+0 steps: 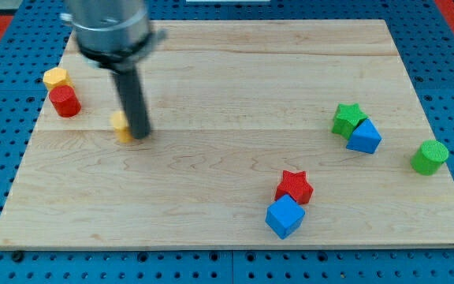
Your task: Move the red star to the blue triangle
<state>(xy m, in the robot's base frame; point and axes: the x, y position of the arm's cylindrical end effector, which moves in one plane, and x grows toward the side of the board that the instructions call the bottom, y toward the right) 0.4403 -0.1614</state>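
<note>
The red star [294, 187] lies at the view's lower middle right, touching a blue cube [284, 217] just below it. The blue triangle [364, 137] sits at the view's right, touching a green star [347, 118] on its upper left. My tip [140, 132] is far off at the view's left, right next to a small yellow block [121, 125] that the rod partly hides. The tip is far from both the red star and the blue triangle.
A yellow hexagon [55, 77] and a red cylinder [65, 102] stand together at the view's left edge of the wooden board [227, 87]. A green cylinder [429, 157] stands near the right edge.
</note>
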